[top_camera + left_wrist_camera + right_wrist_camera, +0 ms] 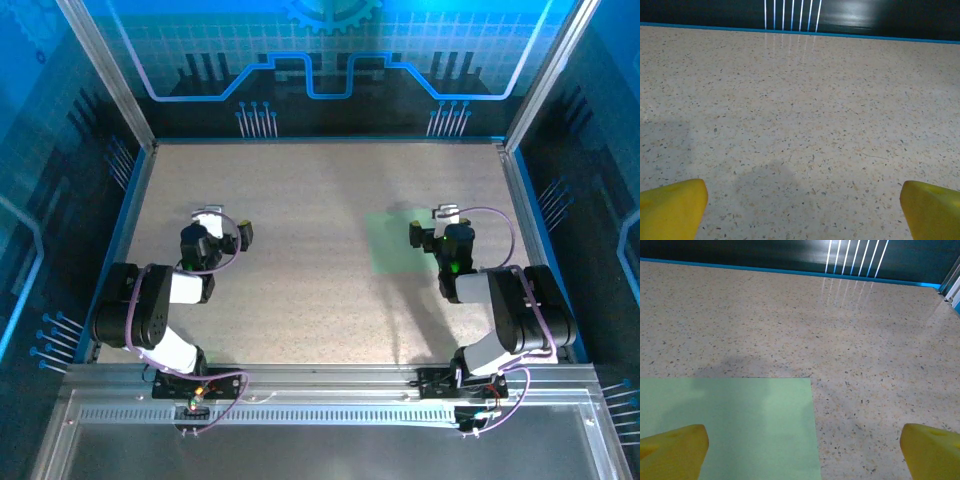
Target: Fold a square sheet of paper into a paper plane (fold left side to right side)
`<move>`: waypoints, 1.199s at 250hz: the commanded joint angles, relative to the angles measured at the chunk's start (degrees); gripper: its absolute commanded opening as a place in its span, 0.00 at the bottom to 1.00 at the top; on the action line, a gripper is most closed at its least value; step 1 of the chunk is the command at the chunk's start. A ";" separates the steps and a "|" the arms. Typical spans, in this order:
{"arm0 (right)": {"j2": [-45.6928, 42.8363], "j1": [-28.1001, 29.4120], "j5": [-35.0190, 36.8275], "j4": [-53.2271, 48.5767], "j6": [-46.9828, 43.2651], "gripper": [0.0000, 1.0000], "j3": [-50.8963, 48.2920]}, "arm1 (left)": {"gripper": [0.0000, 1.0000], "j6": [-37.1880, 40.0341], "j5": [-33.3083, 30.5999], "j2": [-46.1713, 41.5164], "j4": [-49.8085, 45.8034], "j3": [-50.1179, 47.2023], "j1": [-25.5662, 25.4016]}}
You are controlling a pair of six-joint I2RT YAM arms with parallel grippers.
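Note:
The square sheet of paper lies flat and unfolded on the speckled table, right of centre. It is pale green and plain. In the right wrist view the sheet fills the lower left, with its far right corner just ahead of the fingers. My right gripper hovers over the sheet's right edge, open, its yellow fingertips wide apart with nothing between them. My left gripper is open over bare table well to the left of the sheet, its yellow fingertips spread wide. The paper plane is out of view.
A blue rim bounds the speckled table at the back and sides, with metal posts at the back corners. The dark back wall stands beyond the rim.

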 commanded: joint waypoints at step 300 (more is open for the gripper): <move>-10.09 3.74 5.55 -17.55 0.18 0.99 5.63 | 1.00 -3.35 -5.02 -15.71 -16.40 2.17 0.46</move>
